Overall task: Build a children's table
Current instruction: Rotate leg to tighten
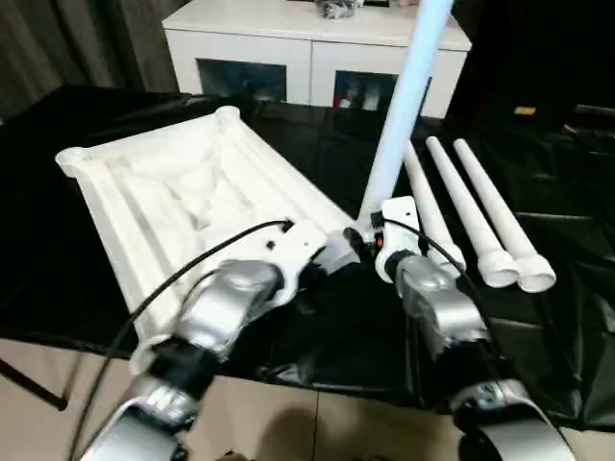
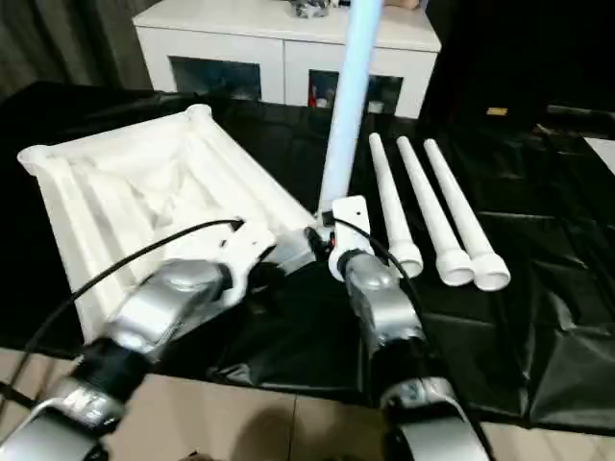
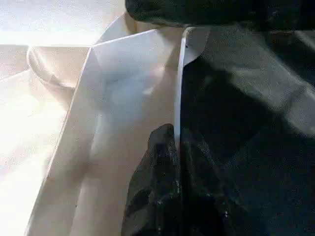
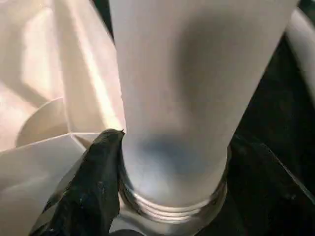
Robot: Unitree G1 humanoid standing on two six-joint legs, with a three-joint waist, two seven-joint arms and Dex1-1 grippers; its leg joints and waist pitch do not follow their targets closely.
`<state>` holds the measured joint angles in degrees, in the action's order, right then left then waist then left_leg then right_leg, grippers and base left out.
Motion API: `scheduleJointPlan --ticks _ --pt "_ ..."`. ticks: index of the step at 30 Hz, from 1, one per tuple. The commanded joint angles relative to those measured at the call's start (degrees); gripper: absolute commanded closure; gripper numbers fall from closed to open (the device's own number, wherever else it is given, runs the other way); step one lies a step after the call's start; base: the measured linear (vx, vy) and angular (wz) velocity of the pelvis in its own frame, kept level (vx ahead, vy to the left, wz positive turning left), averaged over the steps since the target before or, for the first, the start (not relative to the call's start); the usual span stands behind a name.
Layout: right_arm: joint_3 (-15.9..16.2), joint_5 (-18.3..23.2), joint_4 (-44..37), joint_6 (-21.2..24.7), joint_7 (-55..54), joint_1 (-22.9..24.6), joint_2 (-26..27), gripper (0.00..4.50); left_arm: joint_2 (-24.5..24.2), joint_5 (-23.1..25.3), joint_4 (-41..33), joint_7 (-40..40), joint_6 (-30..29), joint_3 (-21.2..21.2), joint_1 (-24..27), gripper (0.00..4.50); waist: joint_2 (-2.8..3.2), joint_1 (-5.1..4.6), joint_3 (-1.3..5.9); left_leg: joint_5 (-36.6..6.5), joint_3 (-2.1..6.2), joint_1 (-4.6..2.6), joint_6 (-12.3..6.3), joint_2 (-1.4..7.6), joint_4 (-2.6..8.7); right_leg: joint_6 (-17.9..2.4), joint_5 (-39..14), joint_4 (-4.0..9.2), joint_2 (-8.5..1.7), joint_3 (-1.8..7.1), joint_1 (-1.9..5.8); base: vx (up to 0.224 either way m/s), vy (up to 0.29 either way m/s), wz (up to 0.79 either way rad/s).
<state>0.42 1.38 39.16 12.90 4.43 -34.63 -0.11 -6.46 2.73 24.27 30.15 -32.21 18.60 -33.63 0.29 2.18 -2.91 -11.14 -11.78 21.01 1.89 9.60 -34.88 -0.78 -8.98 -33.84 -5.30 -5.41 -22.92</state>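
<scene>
On the black sheet (image 1: 538, 317), the top (image 1: 173, 206) lies ribbed side up so its corner sockets face the ceiling; it sits at about ten o'clock from the two grippers. One leg (image 1: 404, 106) stands nearly upright at the top's near corner, leaning slightly toward one o'clock, threaded end down. In my judgement it is being seated or screwed into that corner socket. The right gripper (image 1: 370, 238) holds it low, just above the thread, where a twist would bite best. The left gripper (image 1: 322, 252) pinches the top's rim beside that corner, most likely to stop the top shifting or turning.

Three spare legs (image 1: 480, 226) lie side by side at three o'clock, wide ends toward the robot, within reach of the right arm.

The left wrist view gives what the head views cannot: black fingers (image 3: 157, 196) closed either side of the thin rim wall. The right wrist view shows the thread rings at the leg's foot and a finger (image 4: 91, 191) on either side of it; the socket's engagement itself is hidden.
</scene>
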Motion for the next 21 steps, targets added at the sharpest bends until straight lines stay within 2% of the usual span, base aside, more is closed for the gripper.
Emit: scheduleJointPlan --ticks 1,2,3,5,7,8,10,11,12,13,14,15,17,18,19,21 --pt "3.4 0.5 2.7 -0.7 2.2 0.5 5.5 1.78 1.2 2.7 4.8 -10.4 2.8 -3.9 -1.8 4.50 -0.53 -0.31 3.32 -18.8 2.38 -1.42 0.81 3.23 4.62 -6.6 -27.3 5.65 -3.99 2.93 1.40 0.000 0.000 0.00" --pt "3.2 0.9 2.5 -1.7 3.5 0.2 5.8 1.78 1.1 2.9 5.3 -10.5 3.5 -3.9 -1.9 4.50 -0.44 -0.36 3.32 -19.0 2.49 -1.21 0.45 3.31 4.71 -6.2 -27.8 5.71 -4.16 2.93 1.50 0.000 0.000 0.00" --pt "3.1 1.5 1.2 -2.9 5.6 0.1 5.5 1.22 0.5 3.0 5.1 -10.0 4.3 -3.7 -1.7 4.50 -0.41 -0.34 3.39 -18.8 2.53 -1.10 0.27 3.36 4.80 -5.8 -27.8 5.75 -4.13 2.88 1.58 0.000 0.000 0.00" --pt "3.2 1.8 -0.2 -3.5 7.1 0.3 4.8 1.08 -0.2 2.9 4.3 -9.1 4.4 -3.5 -1.1 4.50 -0.38 -0.30 3.46 -18.6 2.54 -1.04 -0.02 3.35 4.87 -5.8 -27.0 5.61 -4.09 2.86 1.63 0.000 0.000 0.00" --pt "2.7 2.2 -2.5 -3.9 8.1 0.6 3.2 0.89 -1.8 2.7 2.2 -6.9 4.7 -3.1 0.0 4.50 -0.47 -0.81 3.38 -18.2 2.91 0.09 -0.47 3.31 5.14 -5.5 -26.7 5.37 -4.23 2.74 2.43 0.000 0.000 0.00" --pt "2.7 2.2 -2.5 -3.9 8.1 0.6 3.2 0.73 -1.8 2.7 2.2 -6.9 4.7 -3.1 0.0 4.50 -0.37 -1.53 3.52 -17.8 3.40 0.94 -0.39 3.45 5.36 -5.0 -26.8 5.03 -4.33 2.45 3.09 0.000 0.000 0.00" --pt "2.5 2.8 -4.8 -3.9 10.6 1.0 1.0 0.63 -3.7 2.2 -0.5 -4.2 4.9 -2.7 1.3 4.50 -0.19 -1.99 3.72 -17.2 3.56 0.85 -0.29 3.55 5.26 -5.4 -25.8 5.10 -4.33 2.31 2.97 -0.006 0.001 -0.11" --pt "3.0 3.2 -6.9 -2.9 13.4 1.6 -0.9 0.55 -5.2 1.8 -2.9 -1.6 4.7 -2.3 2.5 4.50 -0.09 -1.39 3.89 -16.4 3.11 -0.51 -0.80 3.80 4.85 -7.7 -21.8 5.19 -4.43 2.78 2.13 0.000 0.000 0.00" --pt "3.5 3.4 -8.2 -2.5 15.8 2.1 -2.5 0.55 -6.4 1.6 -4.4 0.5 5.1 -1.8 3.3 4.50 -0.14 -1.34 3.95 -15.4 2.95 -0.52 -1.06 3.87 4.80 -8.8 -19.4 4.74 -4.31 2.90 2.10 0.000 0.000 0.00" --pt "5.1 3.8 -11.1 -1.5 22.0 3.4 -6.1 0.55 -9.2 1.1 -7.7 4.9 4.2 -0.9 5.2 4.50 -0.11 -1.18 3.79 -13.9 2.66 -0.34 -1.64 3.86 4.87 -10.2 -16.4 4.34 -3.97 2.97 2.17 0.000 0.000 0.00" --pt "5.6 4.0 -12.0 -1.2 23.9 3.9 -7.3 0.55 -10.0 0.9 -8.7 6.1 3.9 -0.6 5.7 4.50 0.01 -0.79 3.90 -12.6 2.54 -0.32 -2.28 3.92 4.76 -10.9 -14.1 3.92 -4.01 3.01 2.47 0.000 0.000 0.00" --pt "6.4 4.2 -13.6 -1.0 27.8 4.9 -9.6 0.55 -11.9 0.5 -10.4 9.0 4.2 0.0 6.8 4.50 0.14 -0.64 3.84 -11.7 2.30 -0.51 -2.79 3.87 4.71 -11.7 -12.7 3.79 -3.82 3.09 2.20 0.000 0.000 0.00" --pt "7.1 4.4 -15.1 -0.8 31.3 5.7 -11.8 0.55 -13.6 0.1 -11.7 11.3 4.4 0.5 7.7 4.50 0.08 -0.19 4.02 -9.3 2.31 -0.30 -3.27 3.92 4.57 -12.7 -9.4 3.16 -3.80 3.10 2.71 0.000 0.000 0.00" --pt "8.4 4.0 -16.7 -1.0 35.3 6.8 -14.6 0.55 -15.2 -0.5 -12.9 13.7 4.6 0.9 8.4 4.50 0.10 -0.10 4.05 -8.7 2.19 -0.30 -3.60 3.86 4.46 -13.1 -8.1 3.00 -3.79 3.15 2.66 0.000 0.000 0.00" --pt "9.5 3.4 -18.1 -1.5 38.9 7.8 -17.0 0.55 -17.3 -1.9 -14.5 16.8 4.5 1.5 9.3 4.50 0.02 0.13 4.22 -6.6 2.15 -0.37 -4.55 3.92 4.27 -14.5 -4.5 2.50 -3.81 3.17 2.84 0.000 0.000 0.00" --pt "10.2 3.9 -19.0 -1.1 41.7 8.5 -18.5 0.55 -18.8 -3.0 -15.6 19.6 5.6 1.9 9.9 4.50 0.00 0.11 4.12 -6.1 2.06 -0.34 -5.15 3.86 4.25 -15.3 -3.5 2.38 -3.79 3.19 2.83 0.000 0.000 0.00"
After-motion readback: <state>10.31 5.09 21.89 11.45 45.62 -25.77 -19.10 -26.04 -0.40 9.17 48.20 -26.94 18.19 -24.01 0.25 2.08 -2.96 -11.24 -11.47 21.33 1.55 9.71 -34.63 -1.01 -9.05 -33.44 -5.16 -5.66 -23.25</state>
